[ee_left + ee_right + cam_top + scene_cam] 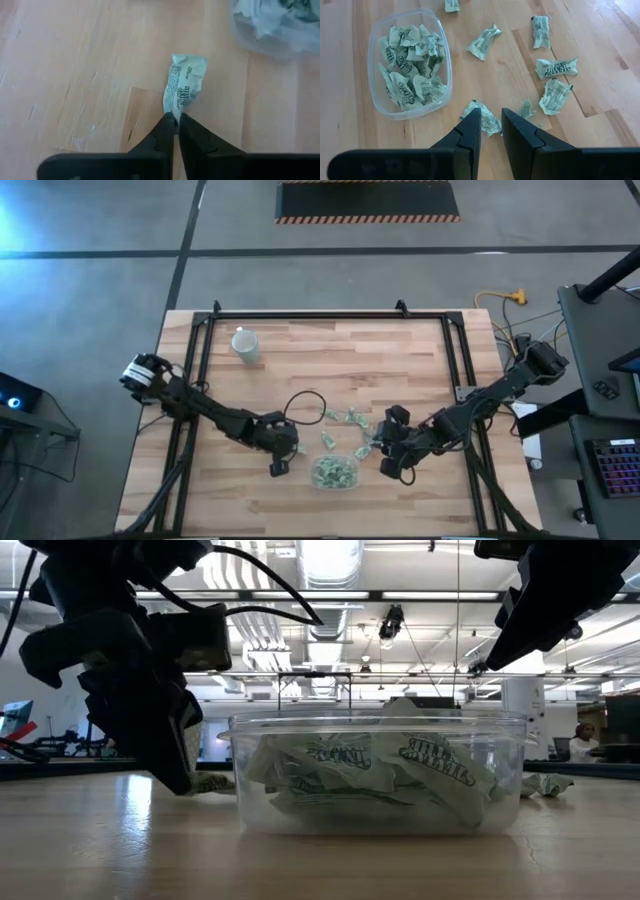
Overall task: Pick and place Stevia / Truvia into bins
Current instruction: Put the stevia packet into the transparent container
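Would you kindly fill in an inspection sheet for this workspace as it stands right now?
Surface: wooden table, black frame.
Job's things: clear bin holds many sachets; loose sachets lie beside it.
Clutter: white cup at the far left.
End effectors: left end effector shut on one sachet; right end effector open above loose sachets.
Cables: black cable loop on the left arm.
Surroundings: concrete floor, hazard-striped mat.
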